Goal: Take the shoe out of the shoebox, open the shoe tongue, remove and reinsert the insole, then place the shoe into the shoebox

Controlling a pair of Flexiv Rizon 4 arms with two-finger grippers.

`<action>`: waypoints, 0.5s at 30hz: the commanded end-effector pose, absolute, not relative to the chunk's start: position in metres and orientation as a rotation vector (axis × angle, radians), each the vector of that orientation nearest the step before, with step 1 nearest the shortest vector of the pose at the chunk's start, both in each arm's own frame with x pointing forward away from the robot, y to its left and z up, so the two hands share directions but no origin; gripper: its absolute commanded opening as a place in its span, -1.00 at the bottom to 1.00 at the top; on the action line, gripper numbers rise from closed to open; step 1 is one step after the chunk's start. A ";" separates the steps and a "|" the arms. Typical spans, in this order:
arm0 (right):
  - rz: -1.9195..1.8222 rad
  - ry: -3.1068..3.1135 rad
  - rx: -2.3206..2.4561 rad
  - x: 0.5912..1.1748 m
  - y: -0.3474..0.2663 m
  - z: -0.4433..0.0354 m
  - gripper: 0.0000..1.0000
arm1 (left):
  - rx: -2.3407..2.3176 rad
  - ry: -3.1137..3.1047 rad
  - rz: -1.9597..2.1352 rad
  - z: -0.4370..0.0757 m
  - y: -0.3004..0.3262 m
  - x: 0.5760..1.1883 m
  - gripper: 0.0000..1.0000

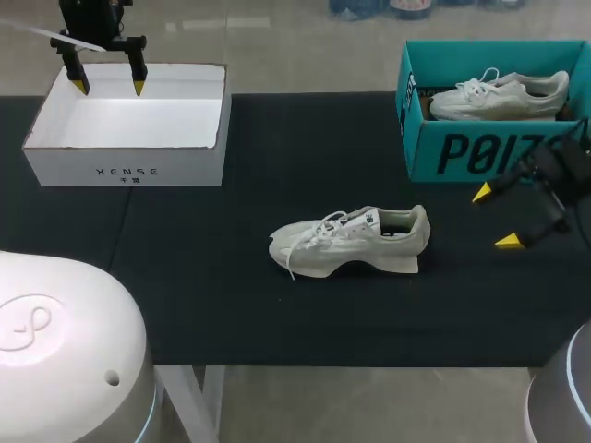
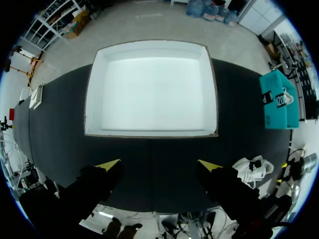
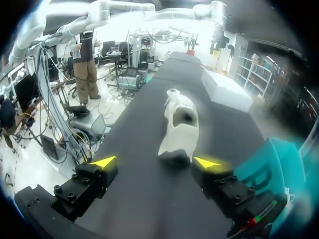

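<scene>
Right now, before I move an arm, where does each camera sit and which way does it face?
Head view: above and behind, looking down on the table; left gripper by the white box, right gripper by the teal box.
Left wrist view: on the left arm, facing down into the white box; its open gripper shows.
Right wrist view: on the right arm, facing along the table toward the loose shoe; its open gripper shows.
Shared: all three show that shoe and both boxes.

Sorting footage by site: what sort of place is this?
Likely a robotics lab bench: left gripper and right gripper above a black table with a loose shoe, a white shoebox and a teal shoebox.
</scene>
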State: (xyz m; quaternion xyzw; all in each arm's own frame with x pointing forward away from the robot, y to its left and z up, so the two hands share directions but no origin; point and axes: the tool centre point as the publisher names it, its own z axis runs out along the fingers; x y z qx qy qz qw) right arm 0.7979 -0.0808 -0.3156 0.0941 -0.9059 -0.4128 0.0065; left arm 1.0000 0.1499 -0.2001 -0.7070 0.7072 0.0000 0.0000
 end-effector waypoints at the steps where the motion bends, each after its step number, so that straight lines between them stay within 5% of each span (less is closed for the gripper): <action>1: -1.371 -2.816 0.285 0.794 -0.087 -0.332 1.00 | -2.221 2.222 0.000 -0.200 0.150 1.000 1.00; 15: -1.463 -2.818 0.340 0.798 -0.071 -0.359 1.00 | -2.221 2.222 0.000 -0.200 0.150 1.000 1.00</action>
